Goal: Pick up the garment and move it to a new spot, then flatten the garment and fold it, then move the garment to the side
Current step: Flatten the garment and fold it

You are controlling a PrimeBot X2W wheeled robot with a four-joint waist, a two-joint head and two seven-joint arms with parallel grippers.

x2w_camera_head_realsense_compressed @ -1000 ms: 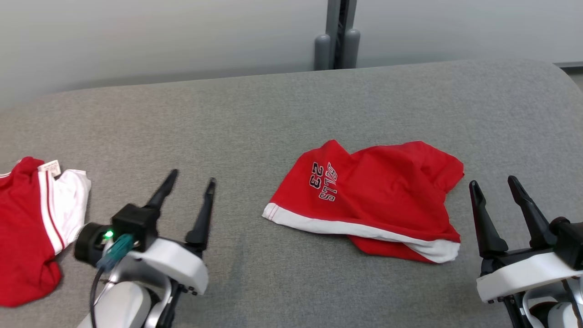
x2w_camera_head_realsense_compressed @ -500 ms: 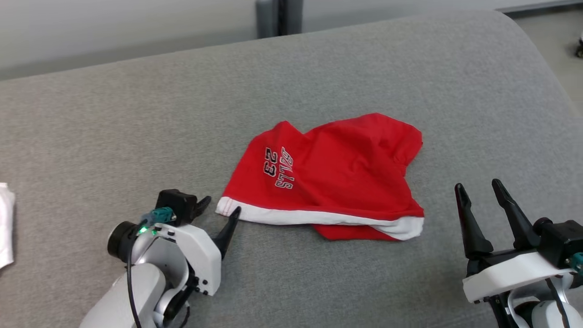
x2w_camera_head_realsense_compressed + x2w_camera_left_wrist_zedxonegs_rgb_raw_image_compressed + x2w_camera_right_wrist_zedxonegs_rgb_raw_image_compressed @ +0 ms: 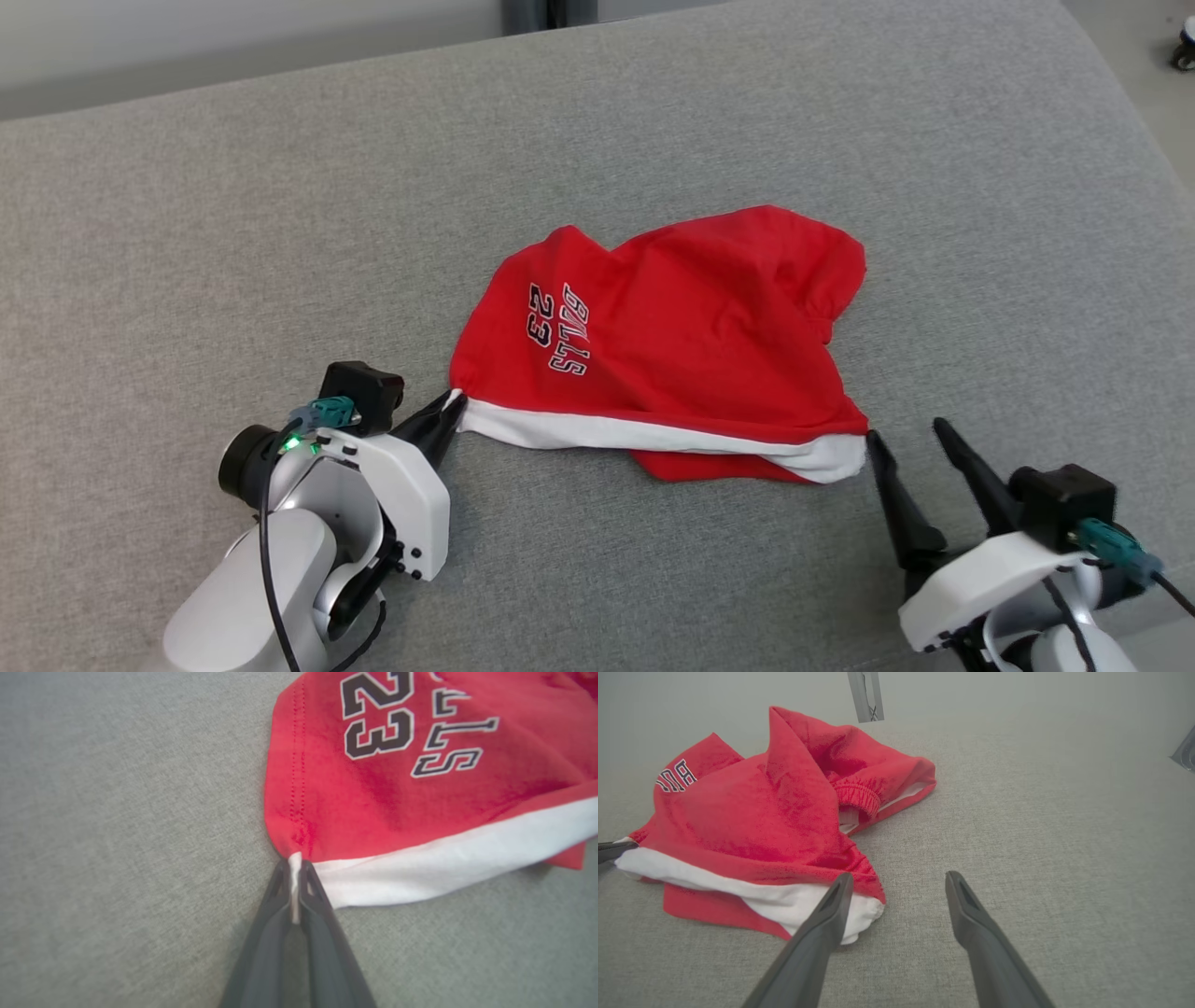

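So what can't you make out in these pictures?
Left wrist view: lettering on the garment runs off the top edge.
Right wrist view: whether the right gripper touches the white hem; its finger covers the spot.
Head view: small object at the top right corner, cut by the edge.

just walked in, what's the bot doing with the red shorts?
It is starting the pickup. The left gripper is shut on the white-hemmed corner of the red garment, which lies crumpled on the grey padded surface. The right gripper is open, with one finger right by the opposite white corner and no cloth between its jaws. The garment is not yet lifted.
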